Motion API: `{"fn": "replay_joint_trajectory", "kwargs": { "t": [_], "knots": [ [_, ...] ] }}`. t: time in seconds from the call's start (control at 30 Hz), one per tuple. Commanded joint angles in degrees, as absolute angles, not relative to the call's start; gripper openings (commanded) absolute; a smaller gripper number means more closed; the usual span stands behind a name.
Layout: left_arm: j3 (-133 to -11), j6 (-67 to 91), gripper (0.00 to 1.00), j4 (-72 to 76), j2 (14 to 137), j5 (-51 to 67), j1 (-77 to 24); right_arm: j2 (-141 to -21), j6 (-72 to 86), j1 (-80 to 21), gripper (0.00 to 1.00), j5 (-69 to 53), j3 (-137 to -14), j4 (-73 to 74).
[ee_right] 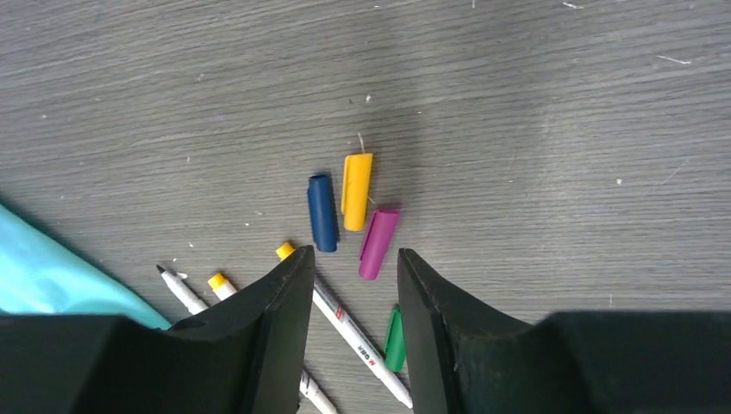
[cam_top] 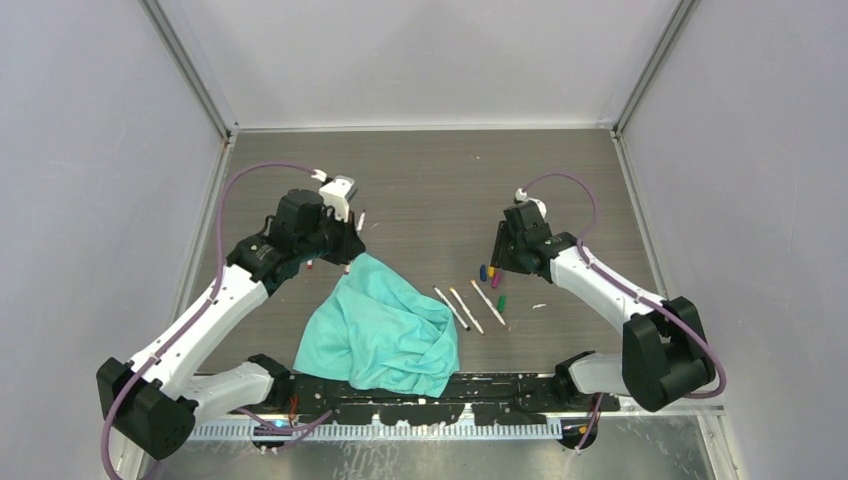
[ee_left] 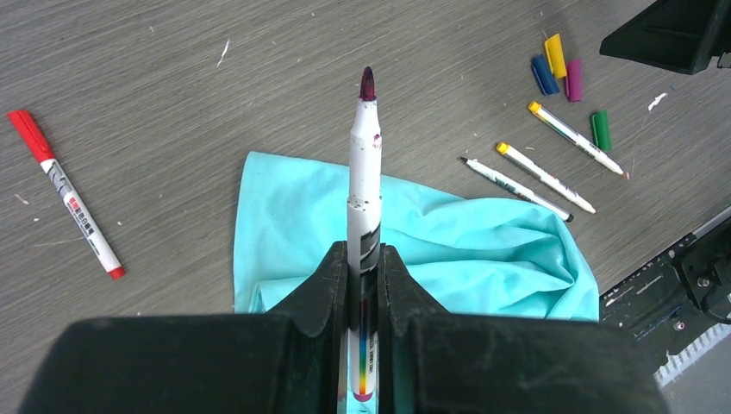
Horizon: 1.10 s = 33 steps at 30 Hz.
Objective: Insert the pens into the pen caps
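My left gripper (ee_left: 364,259) (cam_top: 350,238) is shut on a white pen (ee_left: 365,147) with a dark purple tip, which points forward above the teal cloth. A pen wearing a red cap (ee_left: 78,211) lies on the table to the left. Three uncapped white pens (ee_left: 543,177) (cam_top: 466,310) lie side by side right of the cloth. The blue cap (ee_right: 322,213), yellow cap (ee_right: 357,191) and purple cap (ee_right: 379,241) lie in a cluster. The green cap (ee_right: 395,338) lies beside one pen (ee_right: 349,323). My right gripper (ee_right: 355,259) (cam_top: 500,262) is open and empty, hovering just above the cap cluster.
A crumpled teal cloth (cam_top: 385,330) (ee_left: 448,246) lies at the near centre of the table. Grey enclosure walls stand on three sides. A black rail (cam_top: 430,390) runs along the near edge.
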<state>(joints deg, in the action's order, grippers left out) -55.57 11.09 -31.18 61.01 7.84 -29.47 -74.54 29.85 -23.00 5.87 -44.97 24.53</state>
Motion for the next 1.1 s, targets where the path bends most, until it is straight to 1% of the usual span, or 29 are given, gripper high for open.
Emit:
{"fn": "replay_joint_trajectory", "kwargs": {
  "t": [0.0, 0.2, 0.6, 0.93, 1.07],
  "knots": [
    [-57.2, 10.6, 0.0, -29.9, 60.9, 8.2, -29.3, -74.8, 29.5, -22.9, 0.45, 9.5, -44.3, 23.3],
    [-57.3, 10.7, 0.0, -29.8, 61.6, 9.0, -29.3, -76.0, 29.8, -22.9, 0.42, 7.2, -40.7, 20.1],
    [-57.2, 10.6, 0.0, -29.9, 61.6, 9.4, -29.3, -78.5, 29.7, -22.9, 0.36, 4.6, -39.5, 16.5],
    [-57.1, 10.4, 0.0, -29.9, 61.5, 10.0, -29.3, -81.6, 28.7, -23.0, 0.33, 5.9, -40.3, 15.2],
    [-57.2, 10.6, 0.0, -29.8, 62.1, 10.3, -29.3, -81.7, 28.7, -22.9, 0.32, 8.2, -40.2, 16.1]
  ]
}}
